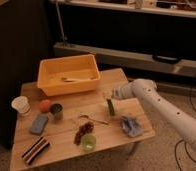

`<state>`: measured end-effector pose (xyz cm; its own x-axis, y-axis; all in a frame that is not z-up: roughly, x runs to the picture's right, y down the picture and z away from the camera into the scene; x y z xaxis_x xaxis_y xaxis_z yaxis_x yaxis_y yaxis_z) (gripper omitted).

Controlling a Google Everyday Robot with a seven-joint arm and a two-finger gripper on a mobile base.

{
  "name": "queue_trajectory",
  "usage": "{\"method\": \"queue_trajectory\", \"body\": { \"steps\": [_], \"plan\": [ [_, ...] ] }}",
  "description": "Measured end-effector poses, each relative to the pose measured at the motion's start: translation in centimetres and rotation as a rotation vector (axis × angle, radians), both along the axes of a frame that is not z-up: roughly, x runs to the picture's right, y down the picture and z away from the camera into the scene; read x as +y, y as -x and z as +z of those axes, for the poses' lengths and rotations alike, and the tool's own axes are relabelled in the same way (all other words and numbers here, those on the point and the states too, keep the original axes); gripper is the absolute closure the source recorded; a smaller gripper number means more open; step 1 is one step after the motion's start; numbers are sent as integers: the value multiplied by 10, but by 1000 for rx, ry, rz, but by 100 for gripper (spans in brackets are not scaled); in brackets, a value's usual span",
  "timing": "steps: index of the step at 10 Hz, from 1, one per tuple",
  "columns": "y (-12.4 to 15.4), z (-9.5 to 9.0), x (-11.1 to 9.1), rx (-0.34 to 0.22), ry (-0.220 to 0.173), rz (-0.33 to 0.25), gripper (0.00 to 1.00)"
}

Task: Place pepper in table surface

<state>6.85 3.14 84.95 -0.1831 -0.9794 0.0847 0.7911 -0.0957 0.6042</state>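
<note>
The pepper (110,107), small, slim and dark green, is upright with its lower tip at or just above the table surface (131,142), right of centre. My gripper (110,96) is directly above it, opening at its top end. The white arm reaches in from the right. The tabletop is light brown wooden planks. I cannot tell whether the pepper's tip touches the wood.
A yellow-orange tub (66,85) stands at the back. On the left are a white cup (21,105), an orange ball (45,105), a dark can (56,111), a blue sponge (39,123) and a striped block (35,150). In front are a dark red cluster (83,131), a green cup (88,142) and a blue cloth (131,125).
</note>
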Motion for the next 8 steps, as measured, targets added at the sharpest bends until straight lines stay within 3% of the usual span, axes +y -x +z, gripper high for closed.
{"method": "queue_trajectory", "body": {
  "steps": [3, 8],
  "plan": [
    [-2, -2, -3, 34, 20, -5, 21],
    [-3, -1, -2, 49, 28, 8, 20]
  ]
}}
